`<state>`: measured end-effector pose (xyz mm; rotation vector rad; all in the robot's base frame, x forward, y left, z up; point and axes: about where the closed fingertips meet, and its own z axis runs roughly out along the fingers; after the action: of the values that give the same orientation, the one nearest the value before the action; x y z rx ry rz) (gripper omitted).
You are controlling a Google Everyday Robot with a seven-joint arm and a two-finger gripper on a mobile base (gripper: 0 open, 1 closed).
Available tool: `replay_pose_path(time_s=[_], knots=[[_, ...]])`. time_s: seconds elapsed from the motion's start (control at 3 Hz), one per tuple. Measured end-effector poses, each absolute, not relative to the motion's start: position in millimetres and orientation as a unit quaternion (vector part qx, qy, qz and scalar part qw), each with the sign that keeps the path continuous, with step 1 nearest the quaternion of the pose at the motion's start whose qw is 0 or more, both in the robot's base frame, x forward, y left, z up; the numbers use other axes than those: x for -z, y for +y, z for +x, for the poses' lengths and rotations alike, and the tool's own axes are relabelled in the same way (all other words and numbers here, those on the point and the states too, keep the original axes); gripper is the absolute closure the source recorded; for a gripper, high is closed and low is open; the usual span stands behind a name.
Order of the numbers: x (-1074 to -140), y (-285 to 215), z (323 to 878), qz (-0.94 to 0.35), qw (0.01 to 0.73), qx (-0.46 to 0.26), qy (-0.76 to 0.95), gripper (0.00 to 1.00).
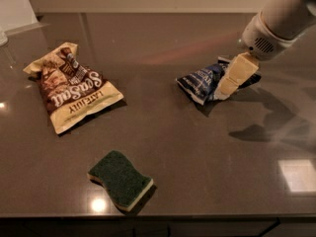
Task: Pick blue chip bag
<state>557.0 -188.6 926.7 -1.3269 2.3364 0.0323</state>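
The blue chip bag (202, 82) lies crumpled on the dark countertop, right of centre; it is dark navy with white lettering. My gripper (233, 79) comes in from the upper right on a white arm, and its cream fingers (236, 75) sit over the bag's right-middle part, hiding that part. I cannot tell whether the bag is between the fingers or behind them.
A larger brown-and-cream snack bag (71, 87) lies at the left. A green sponge (120, 180) lies near the front edge of the counter (158, 215). A pale wall runs along the back.
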Motion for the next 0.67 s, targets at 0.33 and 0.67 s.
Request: replay_pose_path(time_s=[0.33, 0.67], knots=[[-912, -188, 569, -0.465, 0.223, -0.017, 0.857, 0.0], [-898, -187, 579, -0.451, 0.218, -0.022, 0.865, 0.0]])
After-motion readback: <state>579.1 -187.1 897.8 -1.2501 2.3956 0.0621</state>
